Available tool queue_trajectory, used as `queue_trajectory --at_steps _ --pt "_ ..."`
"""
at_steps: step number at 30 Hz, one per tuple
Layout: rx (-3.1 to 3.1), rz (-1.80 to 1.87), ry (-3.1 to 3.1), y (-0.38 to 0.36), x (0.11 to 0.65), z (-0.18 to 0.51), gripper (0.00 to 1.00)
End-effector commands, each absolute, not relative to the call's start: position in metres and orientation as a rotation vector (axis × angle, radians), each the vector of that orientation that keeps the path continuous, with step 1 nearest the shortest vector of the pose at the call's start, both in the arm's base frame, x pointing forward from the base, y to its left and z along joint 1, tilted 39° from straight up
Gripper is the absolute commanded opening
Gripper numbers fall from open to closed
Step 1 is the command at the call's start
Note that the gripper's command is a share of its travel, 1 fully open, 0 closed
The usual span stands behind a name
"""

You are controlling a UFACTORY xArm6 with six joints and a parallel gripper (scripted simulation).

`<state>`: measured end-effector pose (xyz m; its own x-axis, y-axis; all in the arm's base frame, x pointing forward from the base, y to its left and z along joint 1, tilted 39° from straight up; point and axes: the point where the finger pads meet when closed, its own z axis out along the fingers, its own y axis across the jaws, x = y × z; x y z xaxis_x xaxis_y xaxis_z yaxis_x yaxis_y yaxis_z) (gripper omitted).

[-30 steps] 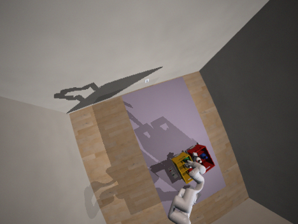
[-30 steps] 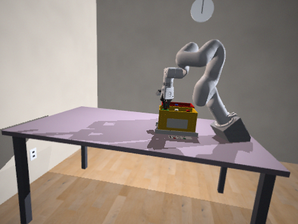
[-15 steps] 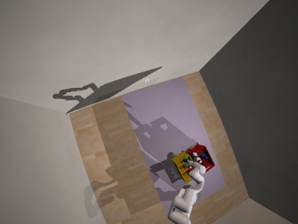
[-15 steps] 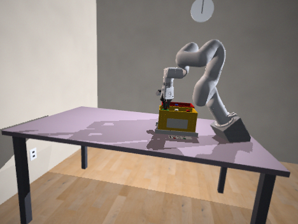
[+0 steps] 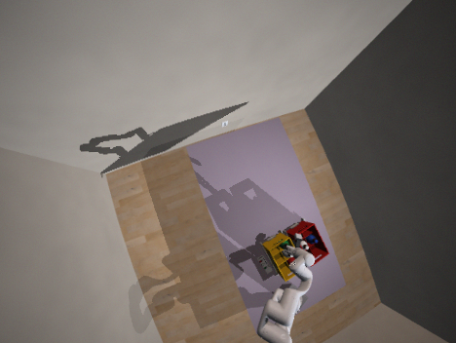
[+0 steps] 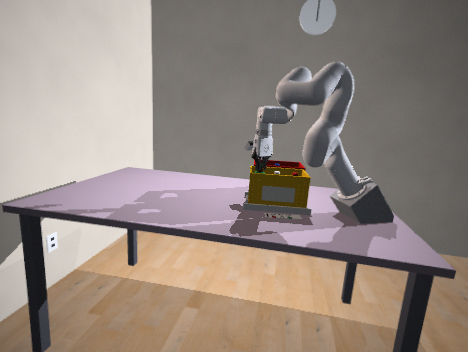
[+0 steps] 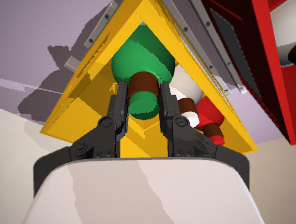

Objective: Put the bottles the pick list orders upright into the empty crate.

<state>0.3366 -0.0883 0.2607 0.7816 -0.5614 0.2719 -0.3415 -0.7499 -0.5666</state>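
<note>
My gripper (image 7: 143, 92) (image 6: 259, 163) is shut on the brown neck of a green-labelled bottle (image 7: 142, 62). The bottle stands upright in a corner cell of the yellow crate (image 7: 80, 115) (image 5: 279, 263) (image 6: 277, 192). Whether its base rests on the crate floor is hidden. A white-labelled bottle (image 7: 186, 84) and a red-labelled bottle (image 7: 207, 114) stand in the same yellow crate beside it. The red crate (image 7: 255, 50) (image 5: 322, 251) (image 6: 287, 163) is right behind the yellow one and holds more bottles, among them a blue one (image 5: 312, 239). The pick list (image 5: 264, 265) (image 6: 282, 216) lies on the table beside the yellow crate.
The two crates stand side by side near the arm's base (image 6: 362, 200) on the purple table (image 6: 165, 195). The arm (image 6: 325, 115) reaches over the yellow crate. A clock (image 6: 317, 15) hangs on the grey wall.
</note>
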Motion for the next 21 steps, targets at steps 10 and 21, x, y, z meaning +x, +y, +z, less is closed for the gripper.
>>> queue_trajectory --at_steps 10,21 --pt "-2.474 -0.598 0.675 -0.0866 0.3406 0.2568 0.00" --pt "-2.474 -0.598 0.675 -0.0850 0.3430 0.2533 0.00"
